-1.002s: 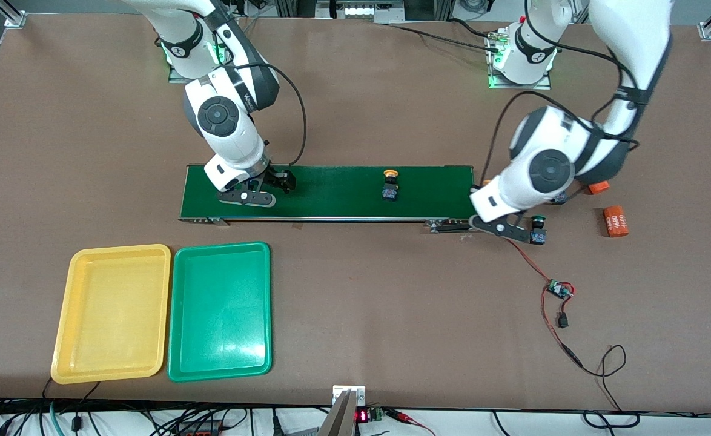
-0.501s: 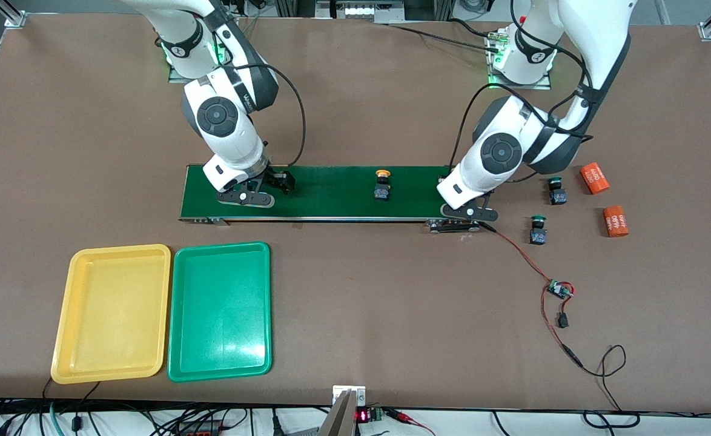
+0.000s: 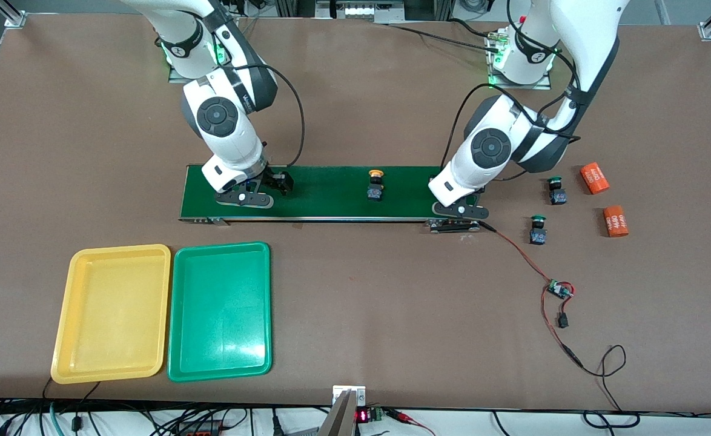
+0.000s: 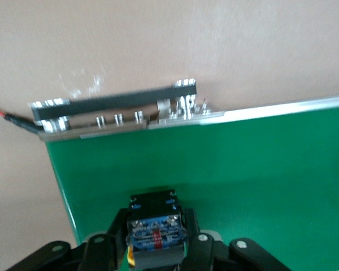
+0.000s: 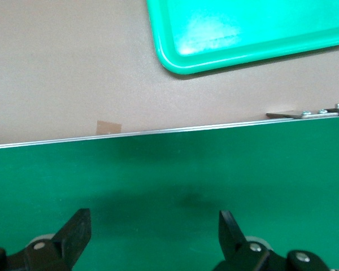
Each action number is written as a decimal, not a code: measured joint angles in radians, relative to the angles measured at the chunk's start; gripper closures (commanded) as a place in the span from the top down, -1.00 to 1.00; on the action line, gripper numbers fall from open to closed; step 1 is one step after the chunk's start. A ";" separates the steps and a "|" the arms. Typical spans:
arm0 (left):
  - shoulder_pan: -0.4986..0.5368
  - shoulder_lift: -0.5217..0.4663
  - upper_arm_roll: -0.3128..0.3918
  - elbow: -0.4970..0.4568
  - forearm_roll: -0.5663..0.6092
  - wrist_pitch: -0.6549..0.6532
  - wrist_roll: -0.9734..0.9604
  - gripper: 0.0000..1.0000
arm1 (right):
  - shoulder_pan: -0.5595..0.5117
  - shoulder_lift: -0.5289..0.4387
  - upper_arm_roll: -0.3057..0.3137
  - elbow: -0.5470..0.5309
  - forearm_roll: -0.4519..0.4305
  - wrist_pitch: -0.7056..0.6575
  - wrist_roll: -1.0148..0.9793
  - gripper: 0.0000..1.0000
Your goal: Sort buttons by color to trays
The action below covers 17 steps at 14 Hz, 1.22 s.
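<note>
Yellow-capped button (image 4: pixel 156 236) sits between the left gripper (image 4: pixel 157 248) fingers over the conveyor belt (image 3: pixel 331 194) at right of the front view, which hides it; right gripper (image 5: pixel 152 231) gapes wide.

The right arm (image 3: pixel 222 121) bends down from its base, wrist tilted, and its jaws hang low over the belt (image 3: pixel 331 194) at that arm's end. They stand wide apart with nothing between the fingers (image 5: pixel 73 231). The left arm (image 3: pixel 495 148) folds at the elbow and reaches down, its jaws low over the belt's other end. Its fingers (image 4: pixel 200 248) sit close against a button (image 4: pixel 156 234) held between them.
</note>
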 measured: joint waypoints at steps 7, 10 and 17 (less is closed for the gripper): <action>0.088 -0.062 0.012 0.046 0.003 -0.100 0.002 1.00 | 0.000 0.000 0.000 0.000 -0.002 0.000 0.000 1.00; 0.259 -0.073 0.023 0.037 0.063 -0.117 0.015 1.00 | 0.000 0.000 -0.002 0.000 -0.002 0.000 0.000 1.00; 0.555 -0.057 0.032 0.029 0.236 -0.108 0.040 1.00 | -0.001 -0.004 -0.005 0.002 -0.002 0.006 0.074 1.00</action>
